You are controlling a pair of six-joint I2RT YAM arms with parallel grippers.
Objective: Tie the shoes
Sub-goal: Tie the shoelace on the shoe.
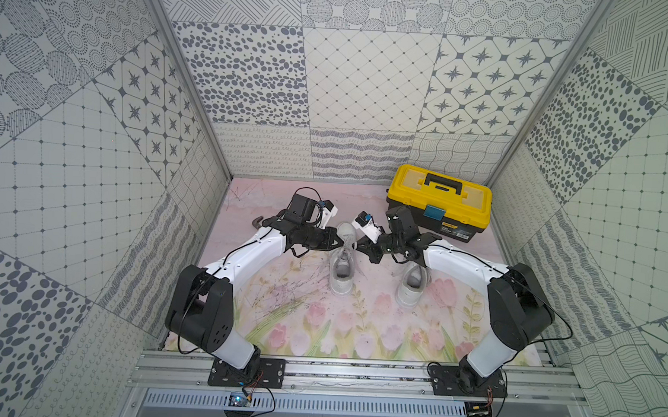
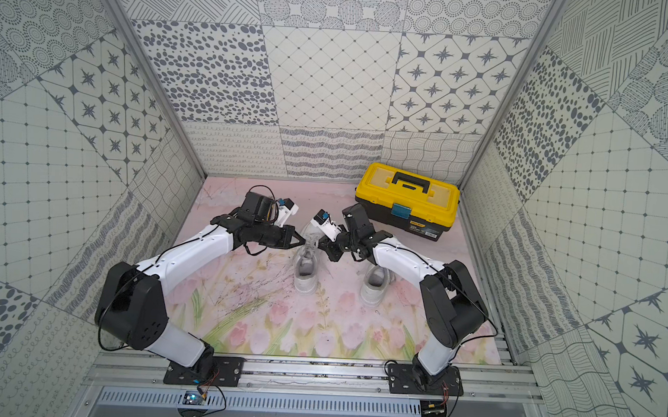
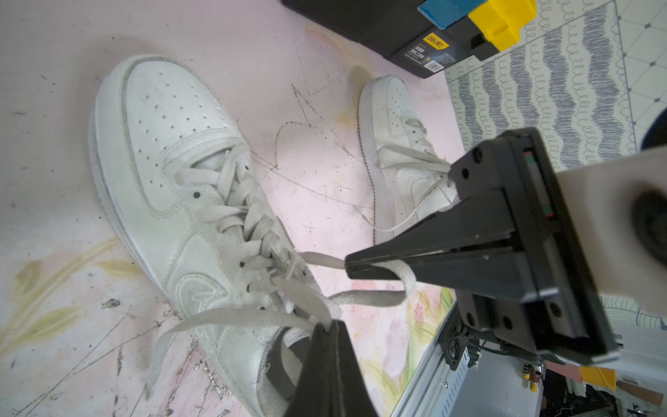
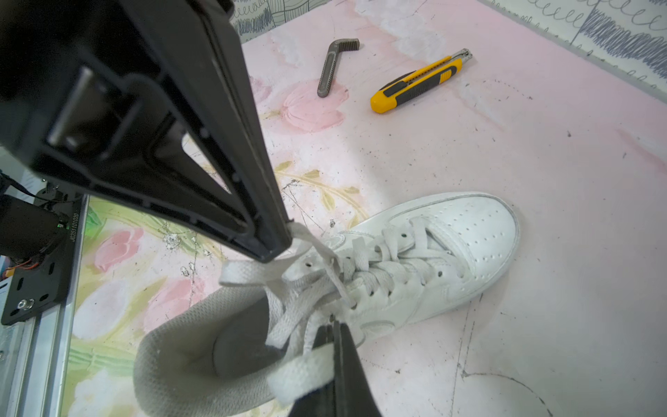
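Two pincers: in the left wrist view, the right pincer (image 3: pixel 348 268) is clamped tight on a bend of the laces (image 3: pixel 361 298), and the left pincer (image 3: pixel 330 323) is likewise pinched shut on another strand.
White shoe (image 3: pixel 155 144): lies directly beneath both tips, laces running from its eyelets out to each grip, seemingly held apart and lifted so they can be crossed into a knot; none shows yet. One free end trails below the left pincer.
Shoe mouth: in the right wrist view, just beside the right pincer's tip, open and empty.
Stray tools: utility knife (image 4: pixel 420 81) and bent metal key (image 4: pixel 334 66) lie well beyond the left pincer, clear of the work.
Toolbox (image 1: pixel 439 200): in both top views, behind the right pincer, lid down, latch closed, contents hidden.
Second shoe (image 1: pixel 408 294): beside the right pincer's arm, in neither grip, apparently awaiting its turn.
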